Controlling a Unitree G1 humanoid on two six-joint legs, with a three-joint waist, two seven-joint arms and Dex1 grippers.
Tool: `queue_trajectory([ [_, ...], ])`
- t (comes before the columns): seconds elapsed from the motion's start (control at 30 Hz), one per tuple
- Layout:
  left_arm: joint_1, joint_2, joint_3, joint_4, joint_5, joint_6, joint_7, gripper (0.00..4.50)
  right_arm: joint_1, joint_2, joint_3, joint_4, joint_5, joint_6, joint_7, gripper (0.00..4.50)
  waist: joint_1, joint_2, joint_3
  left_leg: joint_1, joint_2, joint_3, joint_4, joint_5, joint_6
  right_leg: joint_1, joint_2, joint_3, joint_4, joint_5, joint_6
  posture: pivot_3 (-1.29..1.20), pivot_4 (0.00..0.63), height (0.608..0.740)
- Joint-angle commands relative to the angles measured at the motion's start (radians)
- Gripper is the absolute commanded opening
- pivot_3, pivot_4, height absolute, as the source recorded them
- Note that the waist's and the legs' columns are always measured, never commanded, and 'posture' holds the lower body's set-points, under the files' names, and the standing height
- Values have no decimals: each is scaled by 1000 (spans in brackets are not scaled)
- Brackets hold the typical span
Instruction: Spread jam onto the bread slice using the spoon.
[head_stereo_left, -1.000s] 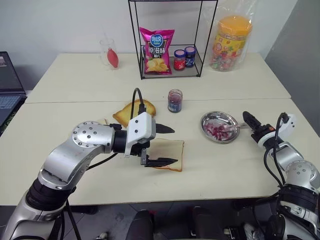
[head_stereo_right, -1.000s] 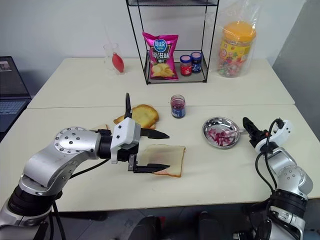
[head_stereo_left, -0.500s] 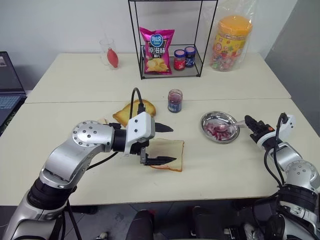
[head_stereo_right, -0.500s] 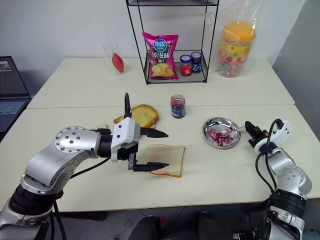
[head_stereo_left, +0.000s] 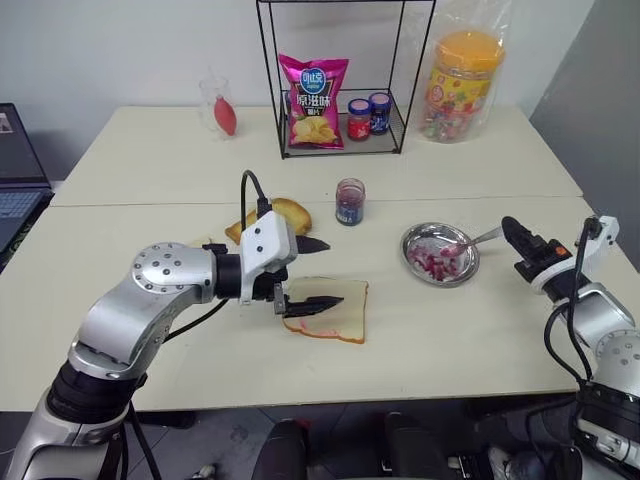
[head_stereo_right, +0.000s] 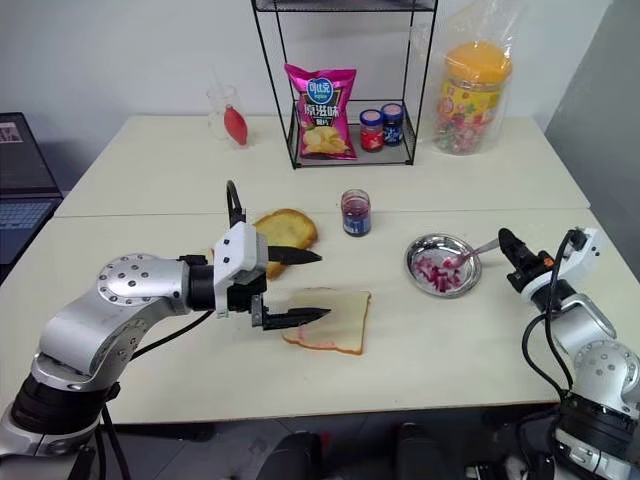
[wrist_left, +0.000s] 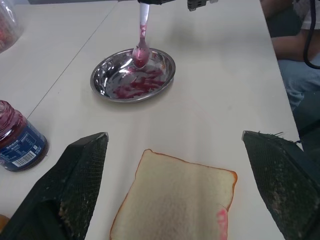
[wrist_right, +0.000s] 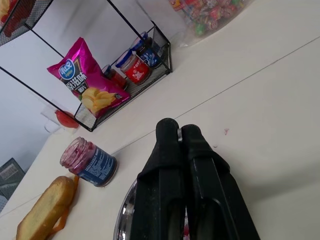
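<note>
We take the steel dish (head_stereo_left: 440, 254) as our landmark. Our right gripper (head_stereo_left: 513, 233) sits just right of it, fingers clamped shut on the handle of the spoon (head_stereo_left: 470, 241), whose bowl hangs over the dish's right half, tinted with jam (wrist_left: 135, 85). The bread (head_stereo_left: 330, 308) lies well to the dish's left, nearer us, with a pink-red smear on its near edge. Our left gripper (head_stereo_left: 318, 272) hovers at the bread's left side, fingers spread wide, one above the far edge and one over the slice, holding nothing. The open jar (head_stereo_left: 350, 201) stands left of the dish, farther back.

What worries us: the grip is on the very end of a thin handle, so the spoon may pivot or slip when we carry it to the bread, and jam may drip on the table on the way. Pressing the bowl down may also push the light slice along the table, unless the left gripper pins it first.

The left wrist view shows the spoon's bowl against the dish's red smears, and most of the bread's top bare. The head views show how far apart bread and dish lie. The right wrist view shows the fingers pressed together.
</note>
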Motion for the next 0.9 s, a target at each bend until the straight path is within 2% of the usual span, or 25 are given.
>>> queue_trajectory([
  [0.03, 19, 5, 77, -43, -29, 32, 49, 4500, -16, -34, 14, -127, 53, 8, -11, 29, 0, 0, 0, 0, 0, 0, 0, 0, 0, 0, 0, 0, 0, 0, 0, 0, 150, 740],
  [0.2, 41, 2, 135, -12, -15, 51, 111, 4500, -108, -63, 78, -161, 75, 32, -43, 29, -3, 0, 0, 0, 0, 0, 0, 0, 0, 0, 0, 0, 0, 0, 0, 0, 150, 740],
  [0.3, 54, -2, 172, 27, -11, 49, 143, 4500, -261, -43, 180, -116, 21, 24, -58, 29, -8, 1, 1, 1, 0, 0, 0, 0, 0, 0, 0, 0, 1, 0, 0, 0, 150, 740],
  [0.4, 62, -11, 214, 54, -9, 32, 178, 4500, -467, 12, 311, 52, -113, -45, -46, 29, -13, 2, 1, 1, 1, 1, 0, 1, 1, -1, 1, 2, 2, 1, 0, 0, 150, 740],
  [0.53, 65, -50, 239, 76, 4, 32, 254, 4500, -610, 57, 375, 253, -238, -152, -8, 29, -3, 1, 0, 0, 1, -1, 0, 1, 2, -2, 2, -1, 3, 0, -1, 0, 150, 740],
  [0.63, 61, -78, 246, 78, 3, 33, 291, 4500, -681, 82, 415, 376, -318, -235, 43, 29, 6, 1, 1, -3, 1, -1, 0, 1, 2, -2, 1, -2, 0, 3, -6, 0, 150, 740],
  [0.9, 43, -118, 229, 67, 6, 47, 350, 4500, -801, 132, 524, 683, -536, -465, 184, 29, -2, 1, 1, -2, 0, 0, -1, 1, 1, -3, 0, -1, 0, 3, -6, 0, 150, 740],
])
